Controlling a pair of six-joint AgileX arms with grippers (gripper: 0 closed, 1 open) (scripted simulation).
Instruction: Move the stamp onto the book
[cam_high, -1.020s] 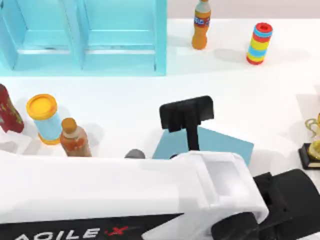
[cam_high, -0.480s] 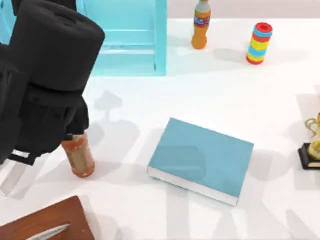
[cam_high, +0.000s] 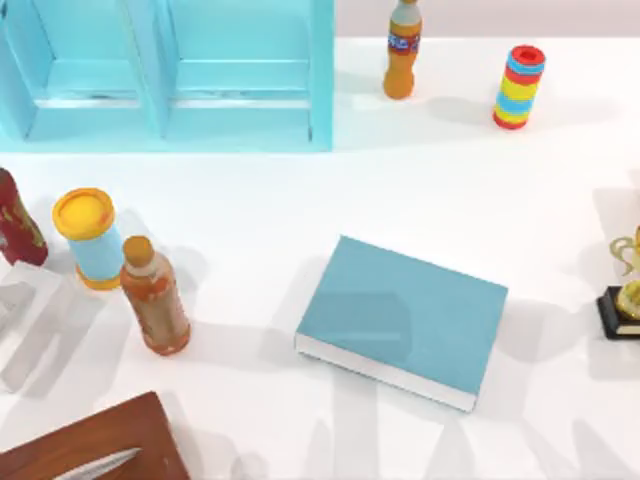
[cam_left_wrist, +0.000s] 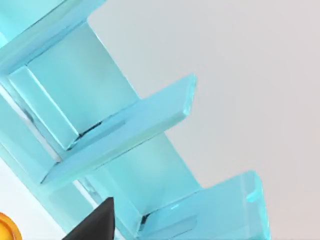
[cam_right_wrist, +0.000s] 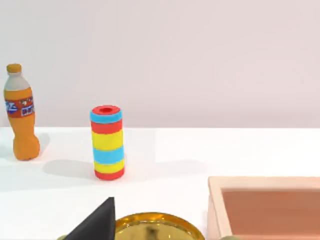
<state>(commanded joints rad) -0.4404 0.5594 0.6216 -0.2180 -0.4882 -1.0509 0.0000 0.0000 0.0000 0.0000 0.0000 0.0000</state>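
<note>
Book (cam_high: 405, 318) is laid flat mid-table (cam_high: 480, 190), cover bare. The stamp must be found first, held gently, then set down upright there. How wide the left gripper (cam_left_wrist: 94, 227) and right gripper (cam_right_wrist: 95, 224) are cannot be told.

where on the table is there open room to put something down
Bare table runs between the cyan cabinet and the book, and right of the book toward the trophy. The left edge is crowded with bottles and a can.

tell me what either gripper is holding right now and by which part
It cannot be told. The book lies bare on the table with nothing on its cover, and no stamp is seen in any gripper.
</note>
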